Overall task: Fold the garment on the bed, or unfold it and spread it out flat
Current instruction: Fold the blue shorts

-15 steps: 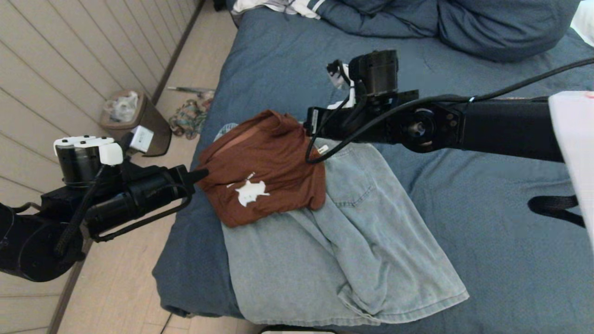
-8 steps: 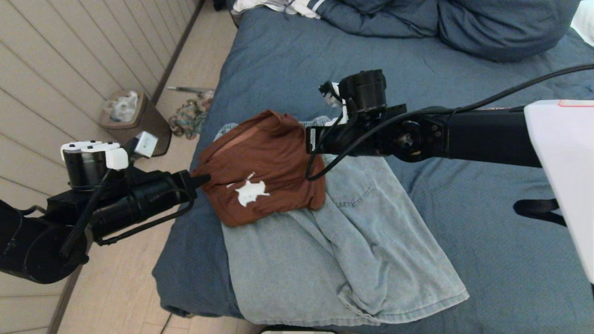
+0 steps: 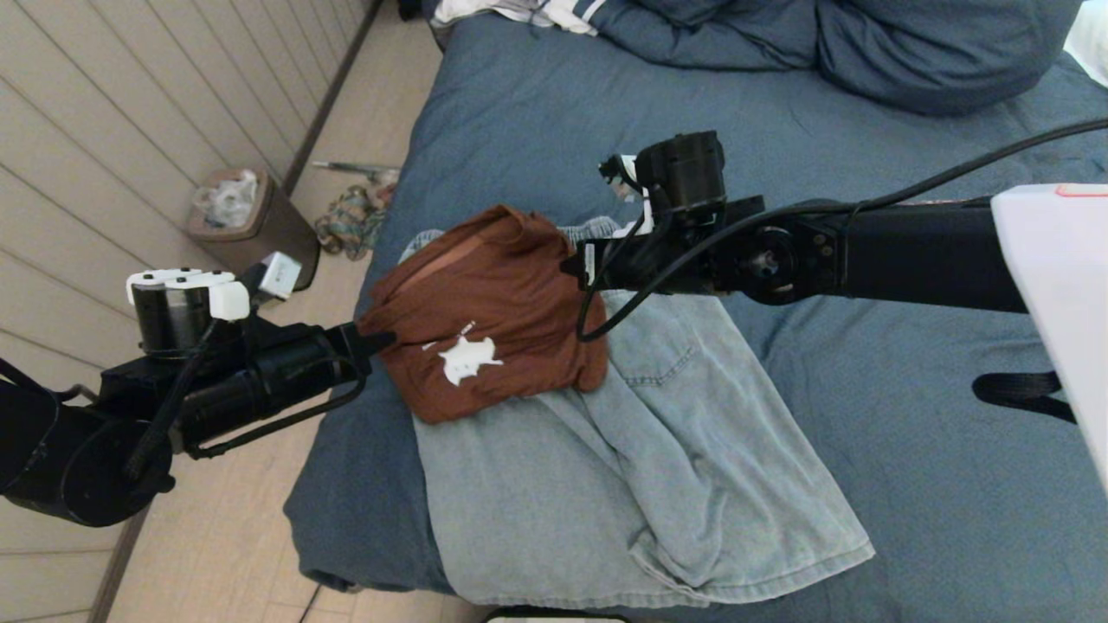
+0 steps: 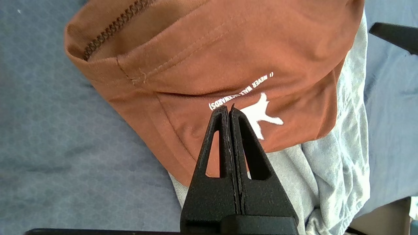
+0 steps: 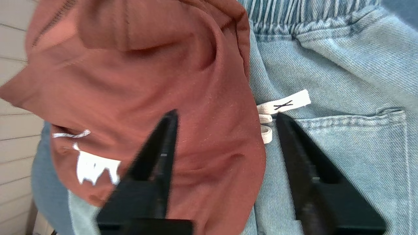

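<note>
A rust-brown T-shirt (image 3: 493, 320) with a white print lies folded on light-blue jeans (image 3: 649, 467) near the left edge of the bed (image 3: 866, 363). My left gripper (image 3: 381, 337) is shut, its tip at the shirt's left edge; in the left wrist view the gripper (image 4: 229, 109) has no cloth between its closed fingers, and the shirt (image 4: 212, 58) lies beyond them. My right gripper (image 3: 573, 260) is at the shirt's right edge. In the right wrist view it (image 5: 227, 114) is open and straddles the shirt's edge (image 5: 147, 81) and the jeans (image 5: 343, 81).
Blue pillows and bedding (image 3: 866, 43) pile at the head of the bed, with striped white clothes (image 3: 528, 13) beside them. On the floor to the left stand a brown bin (image 3: 251, 225) and some clutter (image 3: 351, 221) against the panelled wall. The black piece on the right is part of my right arm.
My right gripper has come down to the shirt's right edge and opened. The left arm has drifted slightly toward the near side, still shut. The shirt has kept its place.
</note>
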`<state>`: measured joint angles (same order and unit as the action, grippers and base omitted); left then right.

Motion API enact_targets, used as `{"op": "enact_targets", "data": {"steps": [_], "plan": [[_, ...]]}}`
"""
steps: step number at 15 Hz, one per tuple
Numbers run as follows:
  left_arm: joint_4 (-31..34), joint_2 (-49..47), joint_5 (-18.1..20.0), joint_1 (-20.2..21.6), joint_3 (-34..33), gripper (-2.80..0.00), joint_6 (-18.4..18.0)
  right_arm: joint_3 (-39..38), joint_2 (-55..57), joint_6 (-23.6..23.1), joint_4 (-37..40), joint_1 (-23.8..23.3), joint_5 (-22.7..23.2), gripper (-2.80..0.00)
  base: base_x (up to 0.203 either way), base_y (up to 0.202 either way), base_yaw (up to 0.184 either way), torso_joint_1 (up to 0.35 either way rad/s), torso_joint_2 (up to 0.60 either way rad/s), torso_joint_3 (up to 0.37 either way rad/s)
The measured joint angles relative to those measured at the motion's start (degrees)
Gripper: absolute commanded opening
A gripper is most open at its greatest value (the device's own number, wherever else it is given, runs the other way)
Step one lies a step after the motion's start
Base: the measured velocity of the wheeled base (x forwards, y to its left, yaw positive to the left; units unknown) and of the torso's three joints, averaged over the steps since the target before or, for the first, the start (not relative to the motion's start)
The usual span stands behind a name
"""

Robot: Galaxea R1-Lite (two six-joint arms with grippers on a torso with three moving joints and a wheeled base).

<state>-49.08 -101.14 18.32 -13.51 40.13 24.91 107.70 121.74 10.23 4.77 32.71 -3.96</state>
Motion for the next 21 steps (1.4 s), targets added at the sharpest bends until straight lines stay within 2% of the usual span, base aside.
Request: {"op": "enact_targets", "data": {"steps": [4,12,17,18,21], "plan": [[-0.1,-1.1,1.3,-0.1,0.0,-2.8,0.0,1.8,4.2,0.1,0.0,1.4,-0.2,0.0,0.0,0.0,0.0,0.0,0.0,0.0],[-0.3,-2.1,2.6,-1.7,-1.1,-2.8,0.1,4.2,10.5,0.1,-2.0,8.4,-1.2,0.0,0.0,0.0,0.0,0.0,0.0,0.0],[-0.3,-2.4,2.6,-2.1,-1.2,-2.8,0.1,4.2,11.6,0.0,-2.5,8.8,-1.9,0.0,0.0,0.0,0.0,0.0,0.0,0.0],[-0.4,-2.4,2.6,-2.3,-1.4,-2.8,0.1,4.3,11.9,-0.1,-2.5,8.6,-1.9,-2.8,0.0,0.0,0.0,0.0,0.0,0.0],[-0.5,-2.5,2.5,-2.8,-1.6,-2.8,0.1,4.4,12.7,-0.7,-2.5,8.4,-2.8,-2.8,0.0,0.0,0.0,0.0,0.0,0.0]]}}
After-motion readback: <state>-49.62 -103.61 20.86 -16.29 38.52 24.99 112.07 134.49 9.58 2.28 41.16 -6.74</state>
